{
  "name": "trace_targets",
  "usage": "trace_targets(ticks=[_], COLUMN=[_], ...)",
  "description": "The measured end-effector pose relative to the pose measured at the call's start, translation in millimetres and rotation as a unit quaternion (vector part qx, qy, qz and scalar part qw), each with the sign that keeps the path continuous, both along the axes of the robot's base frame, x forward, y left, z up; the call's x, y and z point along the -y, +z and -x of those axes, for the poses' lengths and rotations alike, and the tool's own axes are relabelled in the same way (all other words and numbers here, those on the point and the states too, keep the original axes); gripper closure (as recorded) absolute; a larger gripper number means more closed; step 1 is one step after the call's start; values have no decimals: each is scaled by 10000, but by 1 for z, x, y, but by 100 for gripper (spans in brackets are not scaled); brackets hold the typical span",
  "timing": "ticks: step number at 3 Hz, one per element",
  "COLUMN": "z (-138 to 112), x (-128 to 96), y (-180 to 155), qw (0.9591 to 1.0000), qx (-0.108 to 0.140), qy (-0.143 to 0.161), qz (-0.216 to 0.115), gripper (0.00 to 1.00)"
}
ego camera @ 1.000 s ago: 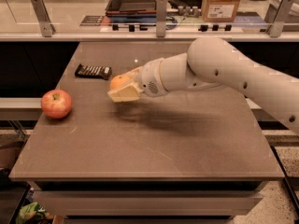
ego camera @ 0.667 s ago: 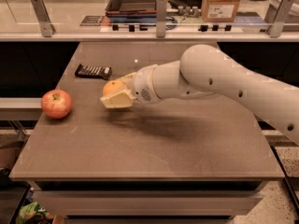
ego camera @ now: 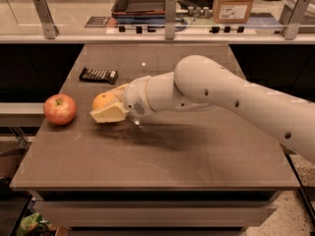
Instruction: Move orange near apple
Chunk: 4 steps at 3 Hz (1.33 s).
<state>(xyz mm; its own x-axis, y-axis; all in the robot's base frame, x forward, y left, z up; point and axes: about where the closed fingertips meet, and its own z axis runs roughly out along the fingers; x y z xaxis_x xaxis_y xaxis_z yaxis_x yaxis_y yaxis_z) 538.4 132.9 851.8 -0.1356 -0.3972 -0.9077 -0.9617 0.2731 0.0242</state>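
Note:
The red apple [ego camera: 60,109] with yellowish patches sits near the table's left edge. The orange [ego camera: 104,101] is held between the cream fingers of my gripper [ego camera: 108,104], a little above the tabletop and just right of the apple, with a small gap between the two fruits. The gripper is shut on the orange, and only the fruit's top left part shows. My white arm [ego camera: 221,97] reaches in from the right across the table.
A black bar-shaped object [ego camera: 99,75] lies behind the gripper near the table's back left. The brown table [ego camera: 162,156] ends at a drop on the left and front. A counter with a tray [ego camera: 142,1] and a cardboard box [ego camera: 235,3] stands behind.
My gripper has carried the orange leftwards and slightly down, from the table's middle to close beside the apple. The apple and the black object have not moved.

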Motion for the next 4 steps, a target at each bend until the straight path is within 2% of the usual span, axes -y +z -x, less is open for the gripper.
trace_targets(ticks=[1,2,4], z=[3,4,6], x=[-15,-17,-20], y=[-11,-11,-11], qw=[9998,9998,9997], qx=[-15,-13,-8], qy=[154,175,210], qz=[-105,-105,-101], gripper=[100,83,36])
